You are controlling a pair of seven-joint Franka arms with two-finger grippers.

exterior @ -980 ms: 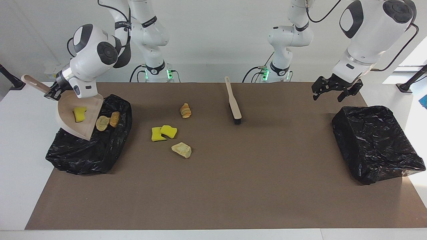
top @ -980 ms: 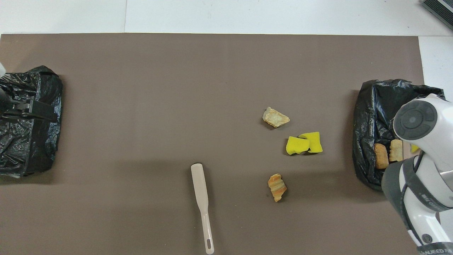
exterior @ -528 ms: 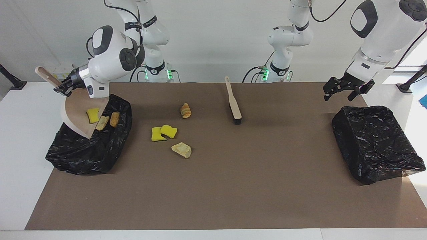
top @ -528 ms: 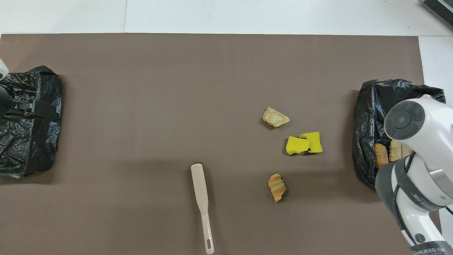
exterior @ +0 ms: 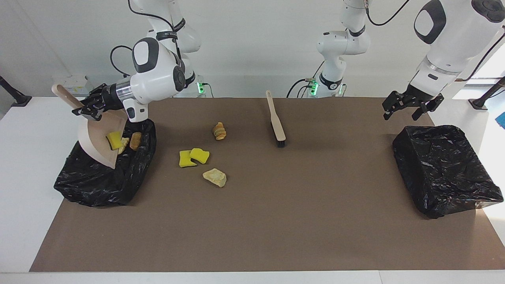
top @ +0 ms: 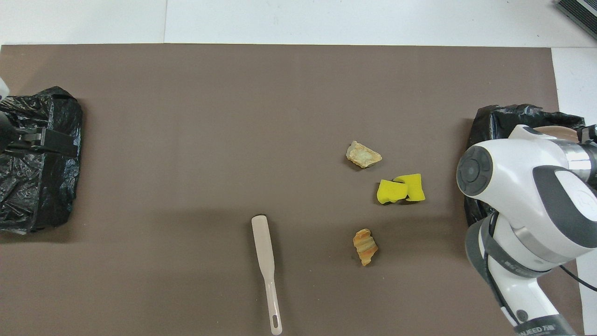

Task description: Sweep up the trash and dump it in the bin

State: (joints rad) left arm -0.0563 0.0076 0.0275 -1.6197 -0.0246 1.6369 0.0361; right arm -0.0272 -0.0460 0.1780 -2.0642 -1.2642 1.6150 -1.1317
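Right gripper [exterior: 88, 108] clamped on the dustpan [exterior: 98, 138] at the base of its handle, over the black bin [exterior: 104, 177] at the right arm's end of the table. Dustpan tipped steeply, front lip down inside the bin's mouth. One yellow sponge chunk [exterior: 114, 139] low on the tilted pan near the lip; two tan lumps [exterior: 132, 141] just beside it against the bag, touching the pan or not, impossible to tell. From overhead, all of this hidden under the right arm's white body: only a sliver of pan and part of the bag showing.

On the brown mat, beside that bin toward the table's middle, four pieces of trash loose: two yellow sponge chunks [top: 400, 189] touching each other, a pale tan lump [top: 363, 155] farther from the robots than those, a striped orange-brown lump [top: 365, 245] nearer to the robots.

Brush [exterior: 276, 123] flat on the mat near the middle, handle pointing toward the robots, dark bristles visible only from the facing side.

Left gripper [exterior: 407, 107] waiting in the air with fingers spread wide, holding nothing, over the near edge of a second black bag-lined bin [exterior: 446, 169] at the left arm's end. Overhead, that gripper cut off at the frame's edge.
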